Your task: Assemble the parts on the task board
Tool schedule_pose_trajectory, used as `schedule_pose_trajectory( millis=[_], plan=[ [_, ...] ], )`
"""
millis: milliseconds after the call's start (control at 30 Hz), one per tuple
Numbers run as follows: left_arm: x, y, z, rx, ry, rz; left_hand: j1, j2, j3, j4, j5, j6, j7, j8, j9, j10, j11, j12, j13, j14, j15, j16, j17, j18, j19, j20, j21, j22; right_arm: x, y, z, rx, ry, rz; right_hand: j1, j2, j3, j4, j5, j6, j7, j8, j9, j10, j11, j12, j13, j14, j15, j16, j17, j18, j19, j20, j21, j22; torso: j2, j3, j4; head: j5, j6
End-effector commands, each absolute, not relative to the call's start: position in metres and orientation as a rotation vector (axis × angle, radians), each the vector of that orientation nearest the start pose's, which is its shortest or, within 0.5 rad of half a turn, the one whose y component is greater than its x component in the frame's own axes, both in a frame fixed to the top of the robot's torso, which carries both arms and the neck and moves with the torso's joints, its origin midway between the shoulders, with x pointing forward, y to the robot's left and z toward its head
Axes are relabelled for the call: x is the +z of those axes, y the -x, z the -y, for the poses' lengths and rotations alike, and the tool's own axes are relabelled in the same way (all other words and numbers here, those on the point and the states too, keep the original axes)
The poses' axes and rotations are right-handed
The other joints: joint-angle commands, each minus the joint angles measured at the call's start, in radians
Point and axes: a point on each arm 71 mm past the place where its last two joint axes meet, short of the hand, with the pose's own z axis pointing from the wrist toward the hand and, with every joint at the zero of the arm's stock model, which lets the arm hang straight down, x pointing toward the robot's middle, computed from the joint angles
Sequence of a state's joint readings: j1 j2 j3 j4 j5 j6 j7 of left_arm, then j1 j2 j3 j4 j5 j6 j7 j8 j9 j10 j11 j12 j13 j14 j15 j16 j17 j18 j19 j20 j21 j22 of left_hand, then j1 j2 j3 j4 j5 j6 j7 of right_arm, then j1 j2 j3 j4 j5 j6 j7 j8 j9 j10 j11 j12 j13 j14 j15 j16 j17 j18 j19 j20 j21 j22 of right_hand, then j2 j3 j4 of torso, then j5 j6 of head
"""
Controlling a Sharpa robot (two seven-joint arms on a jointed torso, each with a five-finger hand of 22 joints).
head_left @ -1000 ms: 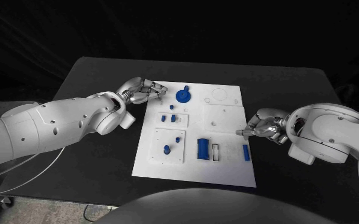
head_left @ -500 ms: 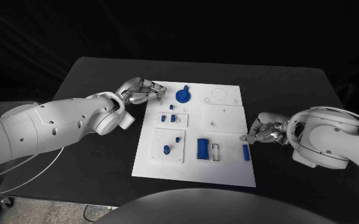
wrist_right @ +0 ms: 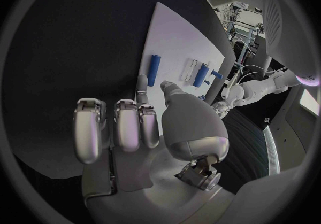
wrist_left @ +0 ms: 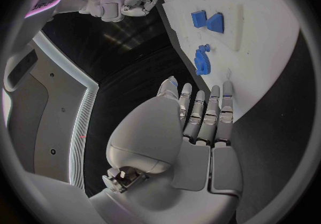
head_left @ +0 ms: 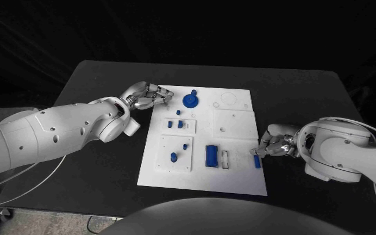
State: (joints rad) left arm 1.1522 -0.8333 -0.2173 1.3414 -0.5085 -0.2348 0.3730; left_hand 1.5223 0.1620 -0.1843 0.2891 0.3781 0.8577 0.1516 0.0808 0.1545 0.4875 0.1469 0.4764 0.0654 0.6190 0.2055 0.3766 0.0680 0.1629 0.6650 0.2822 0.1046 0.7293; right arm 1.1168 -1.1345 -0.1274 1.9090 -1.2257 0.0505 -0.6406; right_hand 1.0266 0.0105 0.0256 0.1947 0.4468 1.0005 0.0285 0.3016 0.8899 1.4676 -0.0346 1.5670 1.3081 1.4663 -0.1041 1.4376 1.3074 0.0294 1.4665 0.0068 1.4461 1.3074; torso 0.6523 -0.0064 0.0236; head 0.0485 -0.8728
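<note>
The white task board [head_left: 235, 121] lies in the middle of the table. On it are a round blue toothed part [head_left: 190, 100], small blue pegs [head_left: 175, 123], a blue block [head_left: 211, 155] and a blue bar [head_left: 257, 161] by its right edge. My left hand [head_left: 147, 94] hovers off the board's far left corner; its fingers [wrist_left: 200, 117] lie straight and hold nothing, near the toothed part [wrist_left: 203, 59]. At the board's right edge is my right hand [head_left: 271, 144]. Its thumb and forefinger [wrist_right: 142, 82] reach toward the bar [wrist_right: 154, 69], apart with nothing between them.
A white empty slot [head_left: 226, 159] sits between the block and the bar. Two more small blue pieces [head_left: 180, 151] stand on a raised white square at the board's near left. Black table [head_left: 102, 82] surrounds the board.
My right hand has slid along the board's right edge toward the near side, ending close to the blue bar. The left hand has stayed where it was.
</note>
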Motion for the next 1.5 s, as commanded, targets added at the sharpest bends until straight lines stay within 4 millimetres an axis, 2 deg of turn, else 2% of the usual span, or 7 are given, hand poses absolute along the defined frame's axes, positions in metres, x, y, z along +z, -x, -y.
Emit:
schedule_pose_trajectory(
  millis=[33, 567, 700, 1000, 1100, 1200, 1500],
  plan=[
    [-0.27, -0.475, -0.247, -1.228, 0.616, -1.785, 0.002, 0.005, -0.005, -0.001, 0.003, 0.005, 0.003, 0.007, -0.001, 0.003, 0.004, 0.004, 0.001, 0.002, 0.003, 0.003, -0.001, -0.016, 0.004, -0.002, 0.006, -0.001, -0.255, -0.362, 0.25, 0.242, -0.09, -2.418, -0.003, -0.002, -0.001, 0.004, -0.006, 0.003, 0.002, -0.008, -0.003, 0.103, -0.006, 0.004, 0.263, 0.067, -0.006, 0.001, 0.032, 0.0, 0.067, -0.005, 0.004, 0.224, 0.0, -0.0003, 0.0009, 0.0, 0.0],
    [-0.271, -0.475, -0.248, -1.227, 0.618, -1.791, 0.008, 0.005, -0.005, -0.001, 0.009, 0.005, 0.004, 0.007, -0.002, 0.004, 0.004, 0.004, 0.001, 0.001, 0.003, 0.004, -0.001, -0.016, 0.004, -0.002, 0.006, -0.002, -0.268, -0.355, 0.238, 0.258, -0.058, -2.464, 0.079, -0.01, 0.048, -0.066, 0.023, -0.001, 0.003, -0.044, -0.028, 0.103, -0.005, 0.004, 0.263, 0.063, -0.005, -0.007, 0.016, 0.003, 0.063, -0.005, -0.008, 0.221, 0.0, -0.001, 0.0014, 0.0, 0.0],
    [-0.271, -0.475, -0.247, -1.228, 0.618, -1.792, 0.008, 0.005, -0.005, -0.001, 0.009, 0.005, 0.004, 0.007, -0.002, 0.004, 0.004, 0.004, 0.001, 0.001, 0.003, 0.004, -0.001, -0.016, 0.004, -0.002, 0.006, -0.002, -0.269, -0.355, 0.235, 0.265, -0.046, -2.467, 0.116, -0.012, 0.08, -0.099, 0.032, -0.008, 0.005, -0.057, -0.037, 0.103, -0.005, 0.004, 0.263, 0.062, -0.005, -0.009, 0.012, 0.003, 0.062, -0.005, -0.01, 0.22, 0.0, -0.001, 0.0013, 0.0, 0.0],
    [-0.271, -0.475, -0.247, -1.228, 0.618, -1.793, 0.009, 0.006, -0.005, -0.001, 0.011, 0.005, 0.003, 0.007, -0.002, 0.004, 0.004, 0.004, 0.001, 0.001, 0.003, 0.004, -0.001, -0.016, 0.004, -0.002, 0.007, -0.003, -0.269, -0.356, 0.227, 0.283, -0.035, -2.464, 0.173, -0.014, 0.165, -0.171, 0.127, -0.037, 0.022, -0.097, -0.07, 0.103, 0.009, 0.004, 0.263, 0.06, 0.005, -0.015, 0.001, 0.004, 0.059, 0.002, -0.016, 0.218, 0.0, -0.0008, 0.0014, 0.003, 0.0],
    [-0.271, -0.475, -0.248, -1.227, 0.619, -1.794, 0.009, 0.006, -0.005, -0.001, 0.011, 0.005, 0.003, 0.007, -0.002, 0.004, 0.004, 0.004, 0.001, 0.001, 0.003, 0.004, -0.001, -0.016, 0.004, -0.002, 0.007, -0.003, -0.27, -0.356, 0.226, 0.308, -0.079, -2.47, 0.169, -0.008, 0.197, -0.184, 0.156, -0.043, 0.034, -0.114, -0.091, 0.103, 0.019, 0.004, 0.263, 0.061, 0.012, -0.013, 0.004, 0.003, 0.06, 0.007, -0.013, 0.219, 0.0, -0.0008, 0.0013, 0.005, 0.0],
    [-0.271, -0.475, -0.248, -1.227, 0.619, -1.794, 0.009, 0.006, -0.005, -0.001, 0.011, 0.005, 0.003, 0.007, -0.002, 0.004, 0.004, 0.004, 0.001, 0.001, 0.003, 0.004, -0.001, -0.016, 0.004, -0.002, 0.007, -0.003, -0.271, -0.355, 0.225, 0.356, -0.178, -2.498, 0.143, -0.009, 0.232, -0.193, 0.166, -0.039, 0.042, -0.138, -0.129, 0.103, 0.029, 0.004, 0.263, 0.062, 0.019, -0.007, 0.01, 0.003, 0.062, 0.015, -0.008, 0.221, 0.0, -0.0008, 0.0012, 0.007, 0.0],
    [-0.271, -0.475, -0.248, -1.226, 0.62, -1.794, 0.011, 0.006, -0.004, -0.001, 0.013, 0.005, 0.004, 0.007, -0.002, 0.005, 0.005, 0.004, 0.001, 0.001, 0.003, 0.005, -0.001, -0.016, 0.004, -0.003, 0.007, -0.003, -0.272, -0.353, 0.225, 0.445, -0.374, -2.526, 0.126, -0.011, 0.271, -0.216, 0.203, -0.032, 0.048, -0.155, -0.166, 0.103, 0.033, 0.004, 0.263, 0.063, 0.023, -0.002, 0.015, 0.002, 0.063, 0.02, -0.003, 0.222, 0.0, -0.0003, 0.0009, 0.01, 0.0]
  ],
)
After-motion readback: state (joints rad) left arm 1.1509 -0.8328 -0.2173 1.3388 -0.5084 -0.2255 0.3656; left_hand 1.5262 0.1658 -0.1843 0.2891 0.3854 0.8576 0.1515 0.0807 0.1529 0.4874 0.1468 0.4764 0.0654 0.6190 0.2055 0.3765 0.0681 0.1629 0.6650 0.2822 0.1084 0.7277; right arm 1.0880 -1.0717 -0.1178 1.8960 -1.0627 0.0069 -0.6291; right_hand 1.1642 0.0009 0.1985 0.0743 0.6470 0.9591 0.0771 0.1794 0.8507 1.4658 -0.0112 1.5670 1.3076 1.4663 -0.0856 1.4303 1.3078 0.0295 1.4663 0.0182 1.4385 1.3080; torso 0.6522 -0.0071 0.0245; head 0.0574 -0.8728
